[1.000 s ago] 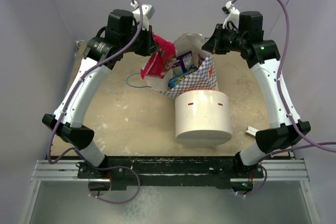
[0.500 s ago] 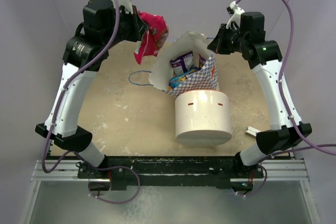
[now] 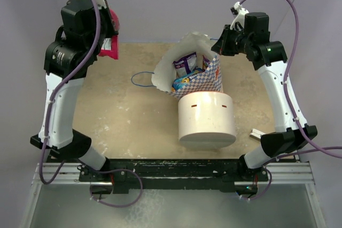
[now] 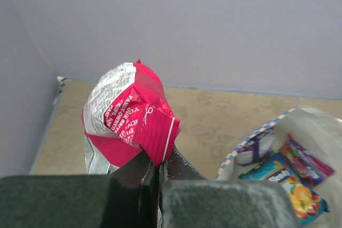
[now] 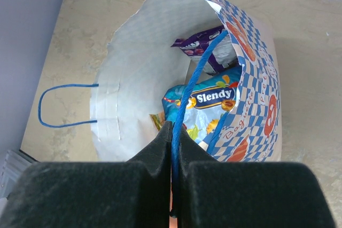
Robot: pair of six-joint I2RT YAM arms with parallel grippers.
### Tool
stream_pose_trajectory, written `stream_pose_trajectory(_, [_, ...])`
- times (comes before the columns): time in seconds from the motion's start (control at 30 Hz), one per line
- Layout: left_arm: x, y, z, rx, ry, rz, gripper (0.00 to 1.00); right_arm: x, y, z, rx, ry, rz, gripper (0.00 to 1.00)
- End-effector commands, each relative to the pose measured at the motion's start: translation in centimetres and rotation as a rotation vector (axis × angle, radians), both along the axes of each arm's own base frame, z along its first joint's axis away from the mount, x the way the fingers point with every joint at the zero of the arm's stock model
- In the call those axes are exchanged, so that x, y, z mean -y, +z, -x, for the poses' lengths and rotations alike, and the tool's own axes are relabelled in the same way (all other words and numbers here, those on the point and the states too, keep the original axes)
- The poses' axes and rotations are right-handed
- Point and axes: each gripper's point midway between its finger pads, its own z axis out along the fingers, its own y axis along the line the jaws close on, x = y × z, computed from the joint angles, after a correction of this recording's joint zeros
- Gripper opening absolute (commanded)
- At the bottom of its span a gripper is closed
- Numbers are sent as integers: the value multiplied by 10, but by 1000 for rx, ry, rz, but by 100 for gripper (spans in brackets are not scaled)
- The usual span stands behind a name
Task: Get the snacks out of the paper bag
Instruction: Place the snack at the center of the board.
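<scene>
The blue-and-white checkered paper bag (image 3: 206, 78) lies open at the table's middle back, its white inside showing; it also shows in the right wrist view (image 5: 256, 89). Inside lie a purple packet (image 3: 185, 61) and a blue "Slendy" packet (image 5: 206, 100). My left gripper (image 3: 109, 36) is shut on a red-and-silver snack packet (image 4: 125, 118), held high at the back left, well clear of the bag. My right gripper (image 5: 172, 132) is shut on the bag's blue cord handle (image 5: 192, 86) and holds it up at the bag's right.
A large white cylinder (image 3: 206, 118) stands just in front of the bag. The bag's other blue handle (image 3: 140, 78) lies on the table to its left. A small grey flat bar (image 3: 256, 132) lies by the right arm. Grey walls close the back and sides.
My left arm has lifted the red packet out of the bag and swung it up and to the back left. The right gripper keeps hold of the handle, nearly still.
</scene>
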Motion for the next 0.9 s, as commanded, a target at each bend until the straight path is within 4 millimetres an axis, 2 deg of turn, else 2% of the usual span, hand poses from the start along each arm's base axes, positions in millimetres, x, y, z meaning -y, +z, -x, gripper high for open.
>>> stream_pose_trajectory(0.0, [-37, -42, -26, -167, 104, 61, 0, 0, 24, 1, 63, 1, -16, 0])
stream_pose_trajectory(0.07, [-44, -74, -38, -279, 87, 159, 0, -1, 21, 2, 58, 8, -18, 0])
stream_pose_trajectory(0.13, [-50, -111, -50, -372, 100, 184, 0, -2, 19, 3, 53, 14, -20, 0])
stream_pose_trajectory(0.23, [-68, -153, -65, -456, 146, 246, 0, -1, 17, 3, 51, 16, -15, 0])
stream_pose_trajectory(0.33, [-81, -188, -83, -514, 147, 378, 0, -2, 18, 2, 53, 18, -14, 0])
stream_pose_trajectory(0.43, [-81, -210, -103, -553, 148, 448, 0, -3, 18, 1, 55, 23, -14, 0])
stream_pose_trajectory(0.5, [-78, -217, -118, -560, 132, 491, 0, -2, 17, 1, 54, 22, -13, 0])
stream_pose_trajectory(0.6, [-69, -214, -145, -538, 84, 576, 0, -3, 16, 1, 53, 25, -11, 0])
stream_pose_trajectory(0.7, [-63, -199, -172, -493, 25, 678, 0, -2, 15, 2, 53, 24, -6, 0])
stream_pose_trajectory(0.8, [-73, -183, -193, -435, 7, 754, 0, -1, 14, 3, 52, 24, -5, 0])
stream_pose_trajectory(0.87, [-88, -184, -200, -414, 21, 793, 0, -2, 14, 3, 49, 29, -9, 0])
